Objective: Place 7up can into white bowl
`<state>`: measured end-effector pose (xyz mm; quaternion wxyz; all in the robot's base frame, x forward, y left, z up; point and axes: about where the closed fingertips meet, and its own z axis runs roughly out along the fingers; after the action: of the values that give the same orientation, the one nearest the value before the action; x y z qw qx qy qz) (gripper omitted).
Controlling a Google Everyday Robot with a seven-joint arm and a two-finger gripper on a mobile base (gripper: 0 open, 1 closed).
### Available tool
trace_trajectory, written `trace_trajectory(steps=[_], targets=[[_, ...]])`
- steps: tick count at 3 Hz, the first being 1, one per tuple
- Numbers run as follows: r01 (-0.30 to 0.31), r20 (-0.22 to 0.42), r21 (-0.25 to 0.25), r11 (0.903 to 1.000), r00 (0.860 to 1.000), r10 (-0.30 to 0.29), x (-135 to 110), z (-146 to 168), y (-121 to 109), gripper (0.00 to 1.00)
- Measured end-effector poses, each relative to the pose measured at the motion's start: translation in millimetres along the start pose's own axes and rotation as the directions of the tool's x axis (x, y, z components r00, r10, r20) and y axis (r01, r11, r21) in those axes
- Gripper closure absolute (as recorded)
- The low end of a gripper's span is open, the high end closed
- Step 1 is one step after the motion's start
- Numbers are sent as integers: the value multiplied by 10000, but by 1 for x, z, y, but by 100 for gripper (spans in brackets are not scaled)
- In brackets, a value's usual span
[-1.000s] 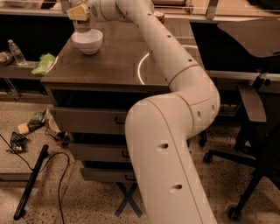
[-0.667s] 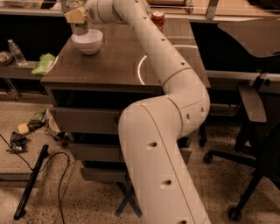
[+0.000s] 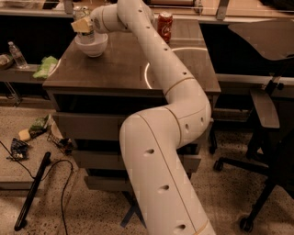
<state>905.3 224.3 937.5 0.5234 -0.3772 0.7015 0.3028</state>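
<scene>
The white bowl stands at the far left corner of the dark table. My gripper is directly over the bowl, at the end of the long white arm. It is opening around the 7up can, an upright silvery can. The can's silver top shows above the yellowish fingers, and its lower end reaches down to about the bowl's rim. I cannot tell whether the can touches the bowl's inside.
A red cola can stands at the table's back edge, right of the arm. A water bottle and a green cloth lie on a lower shelf at left. Cables and clutter cover the floor at left; an office chair stands at right.
The gripper with the can has come down toward the bowl. The arm has swung slightly with it. The bowl and the red can have not moved.
</scene>
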Motion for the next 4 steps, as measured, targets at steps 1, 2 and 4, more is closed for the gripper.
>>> trace_trajectory(steps=[1,2,4], targets=[[40,11,349,9994,10000,-40,7,0,-15,0],[80,32,539,9985,10000,-82,9,-3,-23,0],[183,236,527,9984,9995,-195,-2,-29,-31,0]])
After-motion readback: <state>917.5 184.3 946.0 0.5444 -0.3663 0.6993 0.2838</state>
